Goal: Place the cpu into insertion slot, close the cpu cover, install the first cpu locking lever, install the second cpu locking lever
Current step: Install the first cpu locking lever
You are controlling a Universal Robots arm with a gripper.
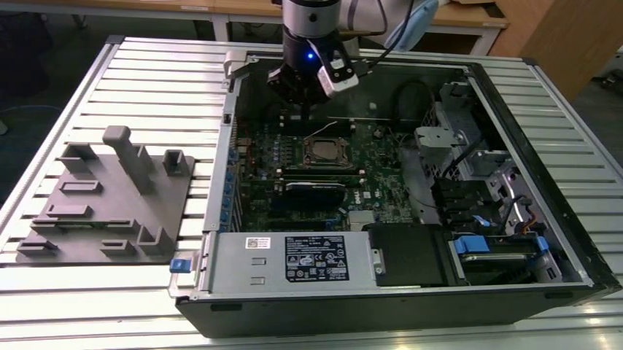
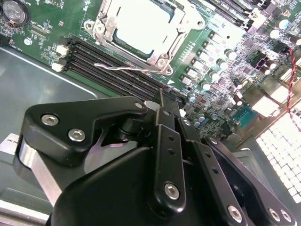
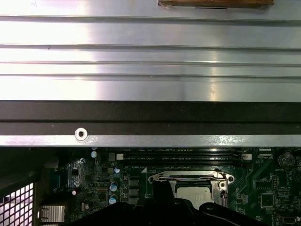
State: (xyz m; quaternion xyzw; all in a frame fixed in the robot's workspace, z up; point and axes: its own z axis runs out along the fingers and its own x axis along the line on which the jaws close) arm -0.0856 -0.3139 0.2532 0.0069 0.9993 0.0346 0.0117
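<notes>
From my console I saw the gripper (image 1: 305, 111) hanging over the green circuit board (image 1: 375, 153), its fingers (image 2: 167, 150) pressed together on nothing. It was just beside the insertion slot (image 1: 327, 152), near the board's edge by the case wall. The cpu (image 2: 140, 22) sat in that slot with the cpu cover (image 2: 104, 21) lying flat around it, while one thin wire lever (image 2: 123, 67) stood loose along the socket's side.

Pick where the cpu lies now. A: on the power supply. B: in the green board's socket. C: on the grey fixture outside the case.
B: the cpu sits on the green circuit board, framed by the cpu cover.
</notes>
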